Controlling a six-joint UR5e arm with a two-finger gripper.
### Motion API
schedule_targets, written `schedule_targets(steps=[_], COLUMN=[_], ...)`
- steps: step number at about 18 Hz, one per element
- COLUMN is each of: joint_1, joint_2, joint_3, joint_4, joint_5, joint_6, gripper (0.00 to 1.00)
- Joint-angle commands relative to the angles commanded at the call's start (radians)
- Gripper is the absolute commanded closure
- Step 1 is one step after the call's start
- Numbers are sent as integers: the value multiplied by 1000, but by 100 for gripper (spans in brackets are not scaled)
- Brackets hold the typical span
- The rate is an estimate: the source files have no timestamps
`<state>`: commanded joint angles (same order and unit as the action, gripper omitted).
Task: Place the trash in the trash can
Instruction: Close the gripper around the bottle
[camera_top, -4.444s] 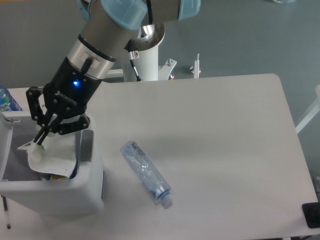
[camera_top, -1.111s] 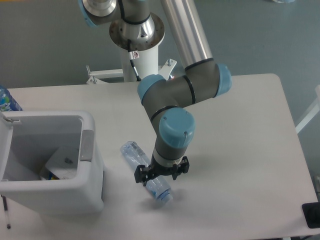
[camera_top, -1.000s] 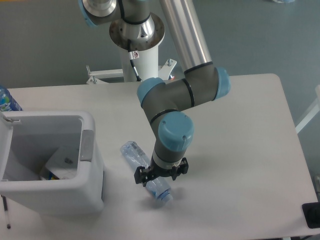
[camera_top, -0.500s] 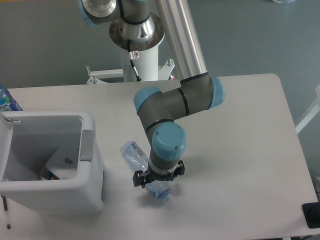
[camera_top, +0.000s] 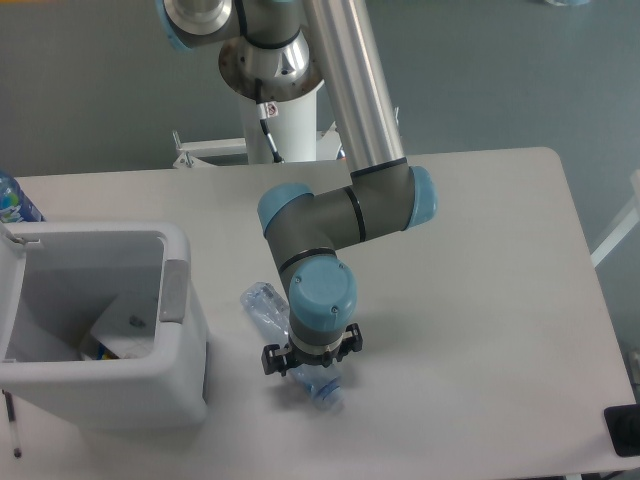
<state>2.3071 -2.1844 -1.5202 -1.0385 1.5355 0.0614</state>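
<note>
Gripper (camera_top: 308, 366) low over the crushed bottle (camera_top: 268, 305), cap end directly beneath; fingers show on either side of the wrist, spread wide and gripping nothing. Bottle lies on the table (camera_top: 470, 260). To the side, the trash can (camera_top: 175, 330) stands open, wrapper (camera_top: 120, 325) inside. Judged: one piece binned, bottle left.

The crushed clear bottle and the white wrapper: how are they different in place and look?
The crushed clear bottle lies on the table, partly under the gripper; the white wrapper lies inside the trash can. The bottle is see-through and long; the wrapper is opaque-looking, flat and creased. Both are discarded plastic-like pieces.
</note>
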Motion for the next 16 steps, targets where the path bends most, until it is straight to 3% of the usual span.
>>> schedule_targets(steps=[8,16], joint_1=[0,0], joint_2=[5,8], joint_3=[-5,-5], joint_4=[0,2], joint_5=[9,9], joint_6=[2,3], gripper=[26,26])
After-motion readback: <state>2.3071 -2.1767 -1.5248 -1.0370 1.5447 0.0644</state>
